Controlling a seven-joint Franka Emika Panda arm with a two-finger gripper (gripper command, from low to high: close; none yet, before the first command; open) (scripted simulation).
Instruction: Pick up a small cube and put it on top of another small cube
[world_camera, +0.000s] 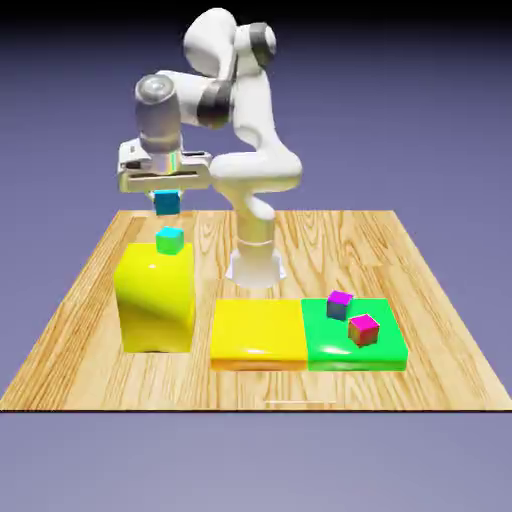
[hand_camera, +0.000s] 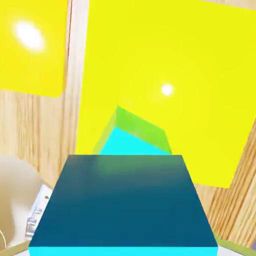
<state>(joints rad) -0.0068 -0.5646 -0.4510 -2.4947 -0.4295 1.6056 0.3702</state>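
Blue cube (world_camera: 167, 203) hangs in closed hand (world_camera: 167, 197) over green-sided cube (world_camera: 170, 241)

The hand is shut on the blue cube, its fingers closed in as far as the cube's width allows. In the exterior view the cube is at twelve o'clock from the green-sided cube, near it, with a gap between the two. The green-sided cube, cyan on top, rests on the tall yellow block (world_camera: 157, 305), which stands on the wooden desk (world_camera: 280, 390) at about eight o'clock from the base of the white arm (world_camera: 255, 130).

The flat yellow slab (world_camera: 258, 330) lies at about four o'clock from the tall block and apart from it. Beside the slab, at its three o'clock, is the green slab (world_camera: 320, 355). That one carries two magenta-topped cubes: the darker-sided cube (world_camera: 339, 306) and, between four and five o'clock from it, the red-sided cube (world_camera: 364, 331).

In the hand view the blue cube fills much of the six o'clock side, a dark blue face showing with a cyan strip along its lower edge. The green-sided cube shows beyond its upper edge, partly hidden and turned at an angle to it, with the tall block's yellow top spread out behind.
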